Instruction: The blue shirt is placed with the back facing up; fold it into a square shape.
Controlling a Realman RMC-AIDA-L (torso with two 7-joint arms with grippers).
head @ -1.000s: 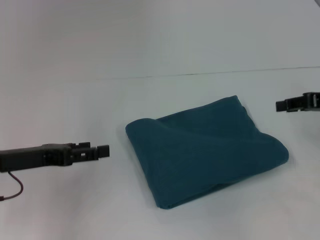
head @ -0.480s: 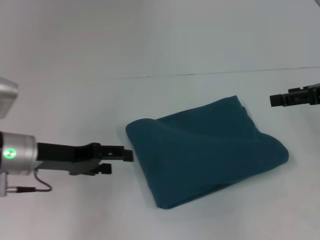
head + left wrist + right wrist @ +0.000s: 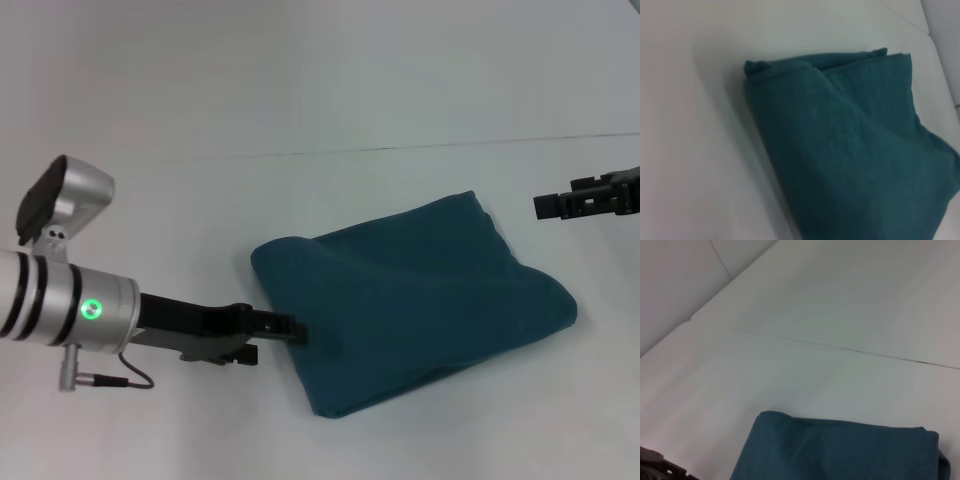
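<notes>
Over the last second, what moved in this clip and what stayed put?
The left gripper advanced toward the blue shirt and now reaches its near-left edge. The right gripper shifted slightly inward, remaining clear of the cloth. The shirt itself, folded on the white table, kept its position and shape.

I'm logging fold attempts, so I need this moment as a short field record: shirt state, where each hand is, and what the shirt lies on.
shirt: blue shirt folded into a rough, skewed square, layers visible along its edges
surface: white table
left hand: left hand low, fingertips at the shirt's left edge
right hand: right hand raised to the right, apart from the shirt
held: nothing visibly gripped
</notes>
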